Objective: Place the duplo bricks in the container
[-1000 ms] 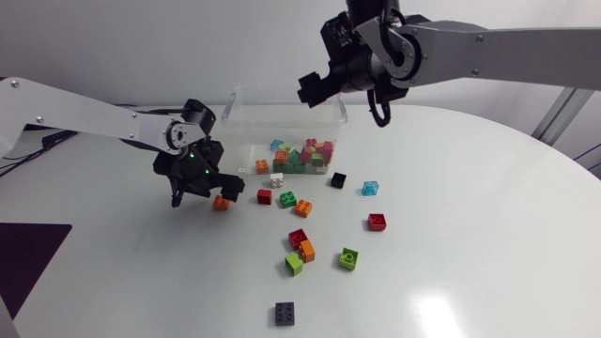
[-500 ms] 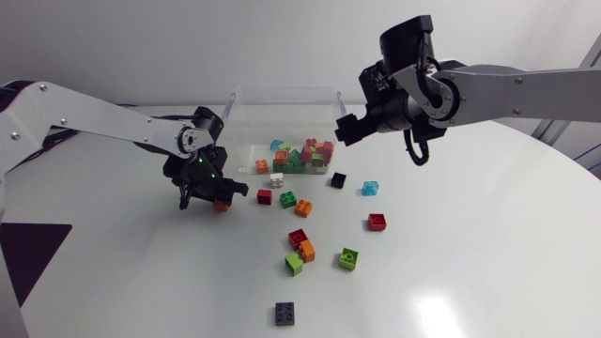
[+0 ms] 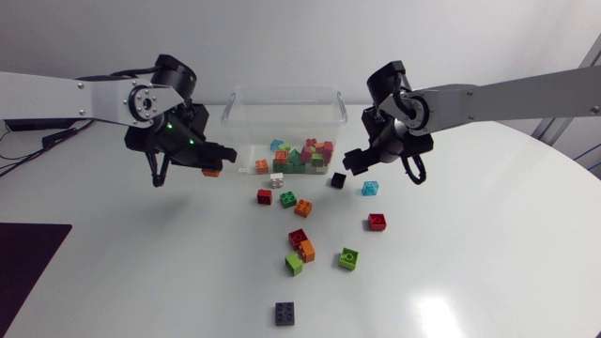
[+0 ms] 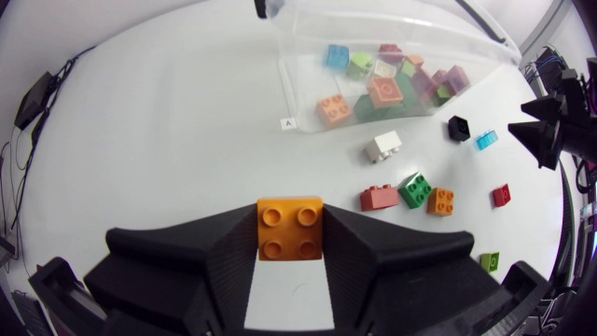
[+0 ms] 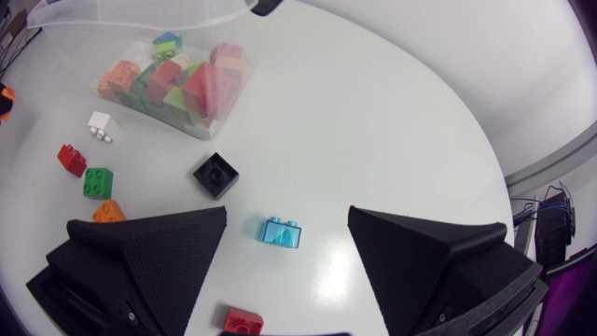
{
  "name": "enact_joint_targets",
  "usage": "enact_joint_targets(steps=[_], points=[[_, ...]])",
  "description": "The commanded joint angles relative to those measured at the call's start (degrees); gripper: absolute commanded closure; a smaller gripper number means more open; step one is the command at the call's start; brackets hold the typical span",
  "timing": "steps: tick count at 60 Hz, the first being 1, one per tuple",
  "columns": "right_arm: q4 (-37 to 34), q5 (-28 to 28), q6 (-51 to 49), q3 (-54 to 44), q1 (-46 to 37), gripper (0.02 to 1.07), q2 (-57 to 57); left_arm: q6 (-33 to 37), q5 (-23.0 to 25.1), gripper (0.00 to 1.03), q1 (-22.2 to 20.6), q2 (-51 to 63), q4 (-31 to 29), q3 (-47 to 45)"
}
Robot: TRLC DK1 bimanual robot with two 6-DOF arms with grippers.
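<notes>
Upper left, the left gripper [image 3: 211, 167] clenches an orange duplo brick [image 4: 290, 230] beside the clear container [image 3: 282, 91]. The right gripper [image 5: 287, 217] hangs released above a translucent blue brick [image 5: 280, 231].

A white, glossy, rounded bench [image 3: 470, 235] fills the scene, with a bright glare on its near right part. A small white label [image 4: 287, 122] lies flat on it, toward the far middle.
</notes>
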Motion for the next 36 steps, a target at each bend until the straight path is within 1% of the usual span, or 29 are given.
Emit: enact_joint_targets(steps=[1, 10, 23, 30, 34, 36], points=[[-2.24, 0.27, 2.02, 2.85, -0.79, 0.12, 2.42, 0.74, -0.54, 0.88, -0.28, -2.80, -0.36, -1.51], [-5.06, -0.25, 3.51, 5.13, -1.75, 0.16, 5.32, 0.92, -0.54, 0.87, -0.99, -6.31, 0.17, -0.46], [-7.87, -1.75, 4.83, 8.12, -2.63, 0.16, 9.89, 0.92, -0.54, 0.87, -1.87, -10.01, 3.07, 1.83], [-9.27, -2.71, 5.88, 9.53, -3.25, 0.17, 11.83, 0.83, -0.54, 0.87, -2.74, -11.41, 6.41, 2.70], [-9.27, -2.71, 6.32, 9.70, -3.33, 0.22, 12.79, 0.92, -0.54, 0.87, -3.10, -11.76, 8.87, 2.70], [-9.27, -2.71, 6.41, 9.79, -3.33, 0.22, 13.14, 0.83, -0.54, 0.87, -3.10, -11.76, 9.84, 2.62]])
